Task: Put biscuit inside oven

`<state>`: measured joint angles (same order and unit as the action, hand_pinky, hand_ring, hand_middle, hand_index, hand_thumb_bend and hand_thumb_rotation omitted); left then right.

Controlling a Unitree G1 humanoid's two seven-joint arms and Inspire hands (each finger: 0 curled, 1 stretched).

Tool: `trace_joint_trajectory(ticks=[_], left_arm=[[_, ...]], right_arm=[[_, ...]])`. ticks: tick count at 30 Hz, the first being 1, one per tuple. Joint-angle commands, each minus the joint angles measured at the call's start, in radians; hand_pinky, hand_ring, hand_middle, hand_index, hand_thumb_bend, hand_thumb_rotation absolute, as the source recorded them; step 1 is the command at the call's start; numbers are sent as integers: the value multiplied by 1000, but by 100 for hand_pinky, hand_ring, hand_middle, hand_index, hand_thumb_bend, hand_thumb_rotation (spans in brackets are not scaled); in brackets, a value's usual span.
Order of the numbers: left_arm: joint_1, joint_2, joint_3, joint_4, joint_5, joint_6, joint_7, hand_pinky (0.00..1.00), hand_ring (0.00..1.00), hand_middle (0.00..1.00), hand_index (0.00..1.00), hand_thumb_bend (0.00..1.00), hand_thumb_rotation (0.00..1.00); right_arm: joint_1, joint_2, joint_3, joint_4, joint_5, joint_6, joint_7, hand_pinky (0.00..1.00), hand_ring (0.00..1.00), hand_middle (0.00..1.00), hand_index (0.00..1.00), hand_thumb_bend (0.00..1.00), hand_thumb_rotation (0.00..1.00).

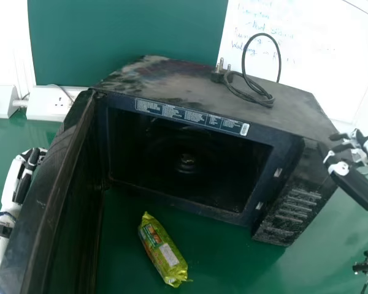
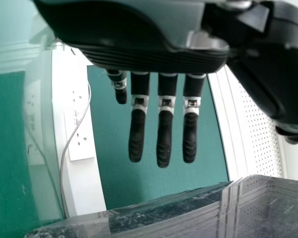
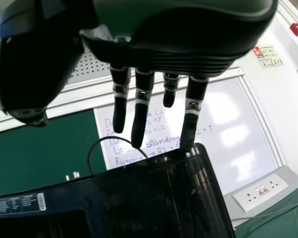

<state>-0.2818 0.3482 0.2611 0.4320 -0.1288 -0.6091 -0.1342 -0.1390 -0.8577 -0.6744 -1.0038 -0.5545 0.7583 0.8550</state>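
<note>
Black box-shaped microwave oven (image 1: pixel 153 82), one, standing on a green table (image 1: pixel 224 269); its dark, flat door (image 1: pixel 61 202) swung wide at the oven's left side. Long biscuit packet in shiny yellow-green wrapping (image 1: pixel 162 250), one, lying slantwise on the table before the oven's opening, outside the oven. Black power cord with plug (image 1: pixel 248 86), one, looped on top of the oven. White plastic socket box (image 1: pixel 49 105), behind and left of the oven. White writing board with handwriting (image 1: pixel 325 67), behind the oven toward the right.

Left hand (image 1: pixel 26 177), black and white: beyond the open door, left of the oven; fingers straight and side by side, holding nothing. Right hand (image 1: pixel 356 184), black and white: at the oven's right side, near its upper edge; fingers extended, thumb well apart from them, likewise holding nothing.
</note>
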Motion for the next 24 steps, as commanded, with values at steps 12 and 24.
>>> trace_joint_trajectory(ticks=[12, 24], left_arm=[[17, -6, 6, -23, 10, 12, 20, 42, 43, 46, 48, 51, 7], [16, -6, 8, -19, 12, 3, 19, 43, 43, 46, 48, 52, 7]], right_arm=[[46, -53, -18, 7, 53, -61, -11, 52, 61, 66, 75, 86, 49], [47, -78, -39, 13, 292, -162, 30, 48, 60, 67, 77, 83, 41]])
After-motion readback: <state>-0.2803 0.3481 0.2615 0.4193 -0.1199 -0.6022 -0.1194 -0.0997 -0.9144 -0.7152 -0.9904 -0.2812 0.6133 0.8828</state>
